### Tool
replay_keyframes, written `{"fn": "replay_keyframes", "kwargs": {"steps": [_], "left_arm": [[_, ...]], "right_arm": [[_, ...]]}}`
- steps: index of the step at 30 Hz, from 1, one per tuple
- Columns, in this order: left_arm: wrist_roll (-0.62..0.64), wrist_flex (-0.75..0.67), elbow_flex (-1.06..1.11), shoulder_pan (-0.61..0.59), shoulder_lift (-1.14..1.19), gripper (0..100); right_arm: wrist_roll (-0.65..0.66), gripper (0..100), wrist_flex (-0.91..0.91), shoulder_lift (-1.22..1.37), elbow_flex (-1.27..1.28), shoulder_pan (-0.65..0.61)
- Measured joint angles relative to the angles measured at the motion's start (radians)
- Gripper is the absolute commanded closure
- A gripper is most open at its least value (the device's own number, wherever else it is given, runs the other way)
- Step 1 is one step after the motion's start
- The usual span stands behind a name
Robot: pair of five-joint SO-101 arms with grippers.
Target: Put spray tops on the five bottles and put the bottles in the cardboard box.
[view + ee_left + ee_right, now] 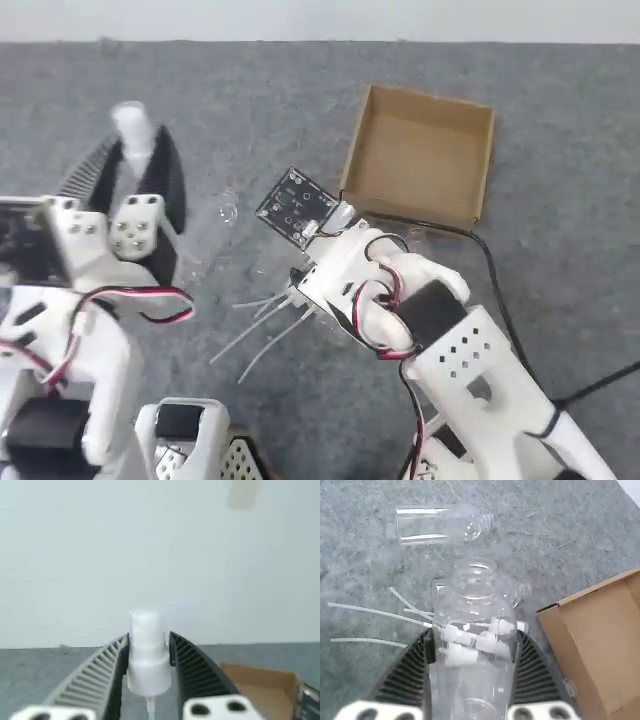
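Observation:
My left gripper (pixel 148 639) is raised off the table and shut on a white spray top (pixel 146 655), whose tube hangs below. In the high view this spray top (pixel 132 124) sits between the black fingers (pixel 168 180) at the left. My right gripper (pixel 472 637) is shut on an upright clear bottle (pixel 472 610) with an open neck. Several loose spray tops (pixel 470 639) with thin tubes (pixel 365 611) lie on the carpet behind it. Another clear bottle (pixel 440 525) lies on its side farther out. The cardboard box (pixel 420 155) stands open.
The grey carpet (pixel 560 250) covers the table. The right arm (pixel 400 310) and its cable stand just in front of the box. Long tubes (pixel 262 338) spread over the carpet between the arms. The box corner (pixel 600 640) is close beside the held bottle.

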Motion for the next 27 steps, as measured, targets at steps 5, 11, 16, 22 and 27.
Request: {"fn": "replay_keyframes", "kwargs": {"steps": [5,11,16,22,27], "left_arm": [[0.017,-0.021,0.0,-0.071,-0.002,99],[0.1,-0.031,0.0,-0.069,-0.002,99],[0.107,-0.066,0.0,-0.069,-0.002,99],[0.14,-0.075,0.026,-0.072,-0.002,99],[0.157,-0.112,0.054,-0.009,0.011,99]], "right_arm": [[-0.003,99.3,-0.103,0.002,0.043,-0.071],[-0.075,99.3,-0.454,-0.002,0.275,-0.184],[-0.135,99.3,-0.592,-0.106,0.405,-0.19],[-0.15,99.3,-0.615,-0.226,0.474,-0.196],[-0.153,99.3,-0.615,-0.233,0.483,-0.196]]}}
